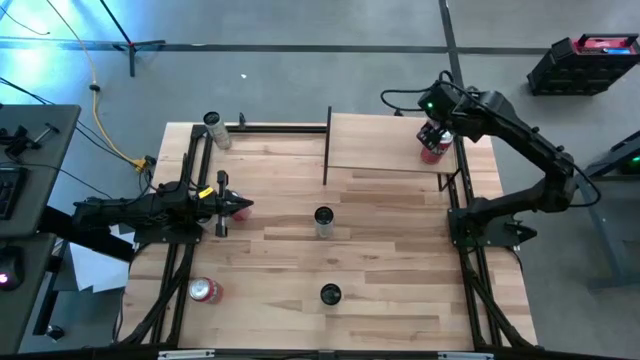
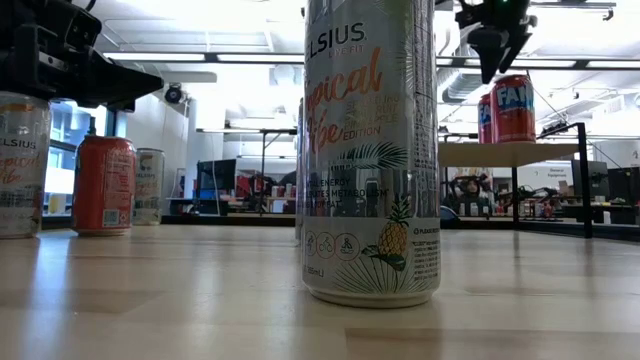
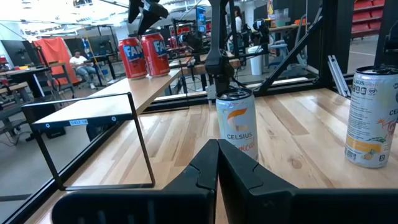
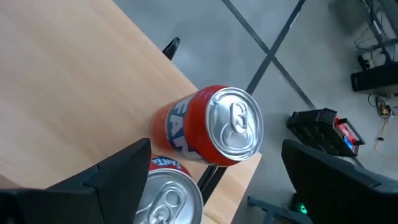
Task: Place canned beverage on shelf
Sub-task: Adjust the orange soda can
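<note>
from above, the shelf [image 1: 385,142] sits at the far right part of the counter [image 1: 400,260], a pale board with thin black uprights. two red cans [image 1: 435,148] stand close together near the shelf's right edge. the right gripper [image 1: 433,133] hangs directly over them with its fingers spread wide and nothing between them. the left gripper [image 1: 240,208] lies low at the counter's left side, clenched shut and empty, pointing toward a tall silver can [image 1: 323,222] near the middle. another dark-topped can [image 1: 330,295] stands nearer the front, a red can [image 1: 205,291] stands at the front left, and a pale can [image 1: 215,130] rests at the far left corner.

at counter height, a large celsius can [image 2: 372,150] fills the middle. behind it to the right the shelf [image 2: 500,153] carries the two red cans [image 2: 505,108], with the right gripper [image 2: 492,45] just above them, released. at left stand a red can [image 2: 104,185] and more pale cans.

the left wrist camera shows its own shut fingers [image 3: 214,171] aimed at a celsius can [image 3: 236,124], with the shelf [image 3: 112,102] and both red cans [image 3: 143,56] beyond.

the right wrist camera looks down on one red can [image 4: 217,124] upright at the shelf's edge [image 4: 74,87], a second can top [image 4: 165,196] just beside it, between the open fingers [image 4: 124,168].
</note>
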You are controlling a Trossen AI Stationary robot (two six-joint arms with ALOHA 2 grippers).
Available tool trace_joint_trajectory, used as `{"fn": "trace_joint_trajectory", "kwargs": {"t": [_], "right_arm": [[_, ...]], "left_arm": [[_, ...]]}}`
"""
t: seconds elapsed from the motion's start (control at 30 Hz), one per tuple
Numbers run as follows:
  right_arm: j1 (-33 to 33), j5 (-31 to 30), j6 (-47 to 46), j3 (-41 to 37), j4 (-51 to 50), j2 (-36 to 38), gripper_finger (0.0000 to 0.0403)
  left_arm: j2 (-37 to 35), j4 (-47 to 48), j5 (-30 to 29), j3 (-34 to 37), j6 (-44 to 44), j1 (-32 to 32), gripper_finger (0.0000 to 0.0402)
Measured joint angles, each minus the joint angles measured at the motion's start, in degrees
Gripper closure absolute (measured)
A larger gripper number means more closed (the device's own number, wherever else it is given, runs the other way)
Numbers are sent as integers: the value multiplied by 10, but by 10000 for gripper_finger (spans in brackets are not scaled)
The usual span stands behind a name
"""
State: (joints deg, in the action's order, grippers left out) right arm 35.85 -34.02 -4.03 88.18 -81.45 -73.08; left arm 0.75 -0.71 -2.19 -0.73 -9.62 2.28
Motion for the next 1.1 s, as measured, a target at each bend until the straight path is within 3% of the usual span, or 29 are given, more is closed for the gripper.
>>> {"fn": "trace_joint_trajectory", "kwargs": {"t": [0.17,0.77,0.97,1.1], "right_arm": [[18,32,0,0,-7,0,57],[17,38,5,1,-7,7,57],[16,97,26,33,-2,39,57],[18,150,-13,38,-10,75,57]], "left_arm": [[0,0,0,0,0,0,398],[0,0,0,0,0,0,398],[0,0,0,0,0,0,398],[0,0,0,0,0,0,398]]}}
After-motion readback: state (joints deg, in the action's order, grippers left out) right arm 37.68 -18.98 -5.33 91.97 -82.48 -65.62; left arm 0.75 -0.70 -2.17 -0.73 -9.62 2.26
